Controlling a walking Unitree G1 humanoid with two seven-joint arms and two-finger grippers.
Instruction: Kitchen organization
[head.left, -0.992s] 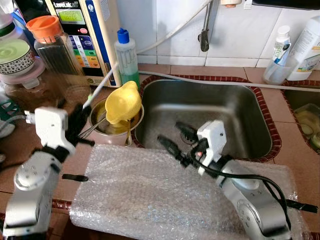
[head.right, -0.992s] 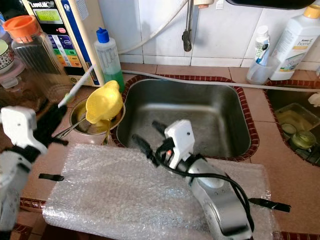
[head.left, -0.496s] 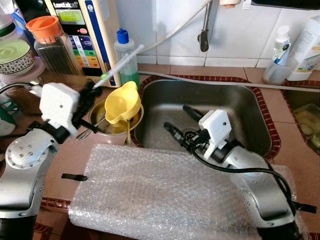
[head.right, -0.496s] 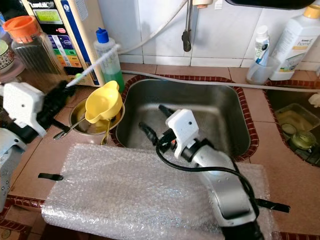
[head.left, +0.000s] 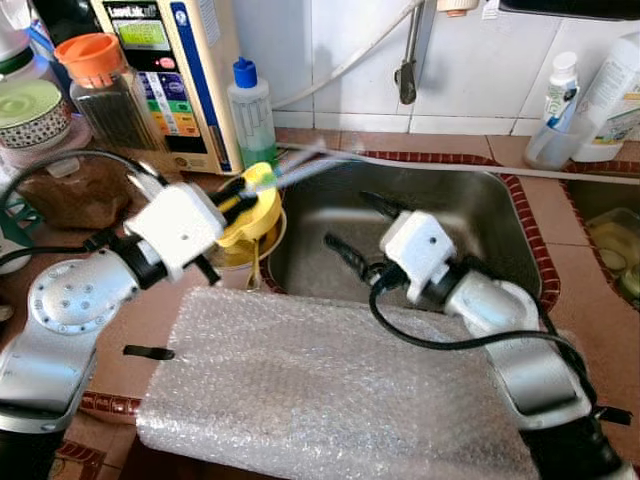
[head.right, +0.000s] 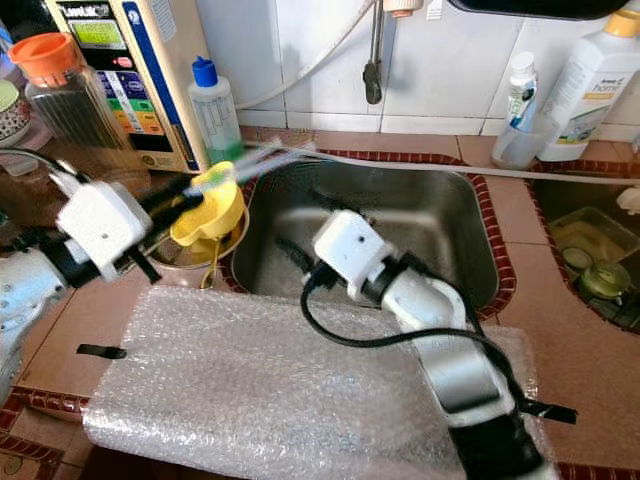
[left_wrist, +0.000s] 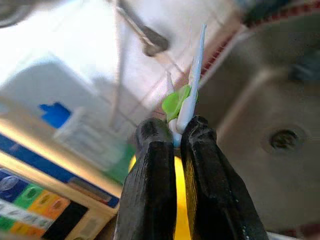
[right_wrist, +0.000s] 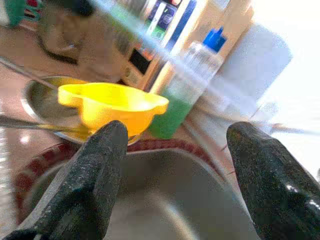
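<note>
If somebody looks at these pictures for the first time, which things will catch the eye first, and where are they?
The eye goes first to the yellow funnel sitting in a metal bowl beside the steel sink. Just over it the left gripper is shut on a thin white stick with a green piece, pointing toward the sink. The right gripper hangs open over the basin, behind a sheet of bubble wrap on the counter edge.

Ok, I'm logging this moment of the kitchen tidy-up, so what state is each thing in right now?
Left hand: shut on the toothbrush.
Toothbrush: gripped, pointing out over the sink, blurred.
Right hand: open, holding nothing, above the sink.
Sink: looks dry, nothing lying in it.
Funnel: upright in the metal bowl.
Metal bowl: beside the sink, utensils resting in it.
Soap bottle: upright, cap on.
</note>
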